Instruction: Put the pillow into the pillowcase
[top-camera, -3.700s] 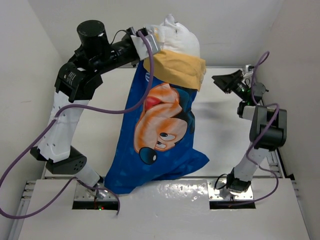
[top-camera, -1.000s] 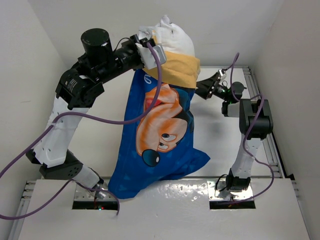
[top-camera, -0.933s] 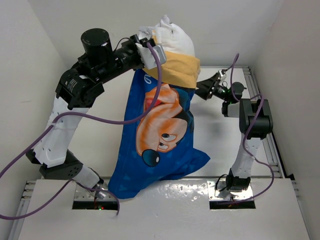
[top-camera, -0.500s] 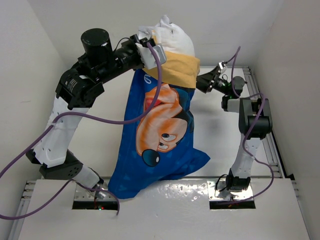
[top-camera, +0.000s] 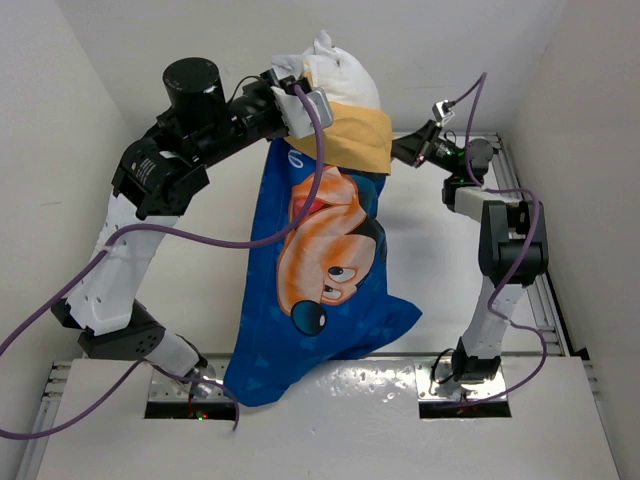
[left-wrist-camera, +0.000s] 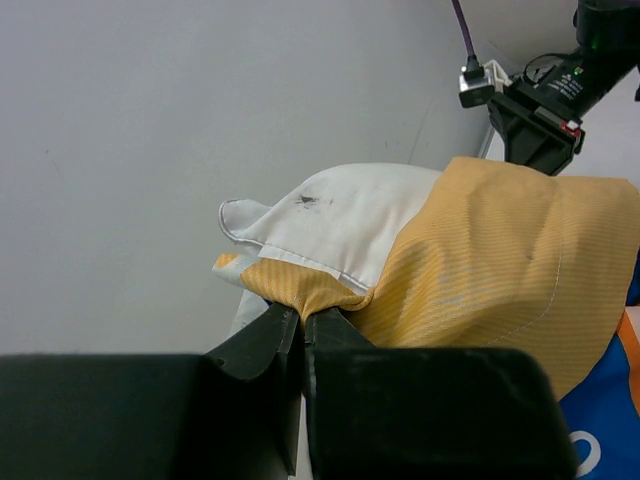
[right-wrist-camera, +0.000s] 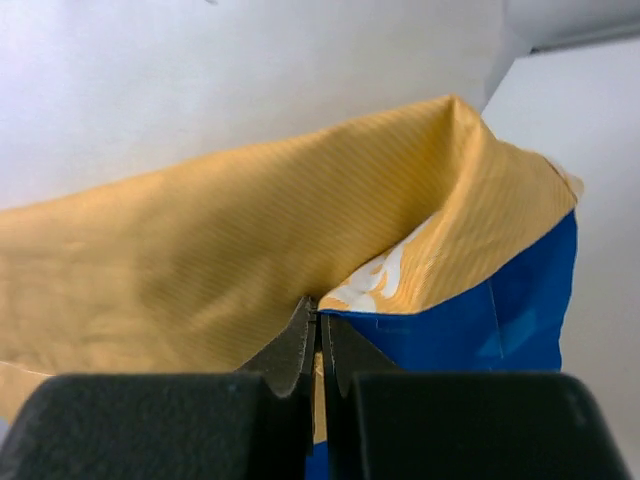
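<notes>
The left fingers (left-wrist-camera: 268, 342) pinched the pillowcase (top-camera: 320, 260) rim at the top middle. The right fingers (right-wrist-camera: 290, 355) pinched its other side. They held it up so the pillow (top-camera: 345, 75), poking out on top, could slide in.

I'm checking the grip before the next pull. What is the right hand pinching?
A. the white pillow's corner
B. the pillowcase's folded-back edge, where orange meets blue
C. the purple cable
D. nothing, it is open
B: in the right wrist view the right hand is shut on the pillowcase, right where its orange fold meets the blue side.
</notes>
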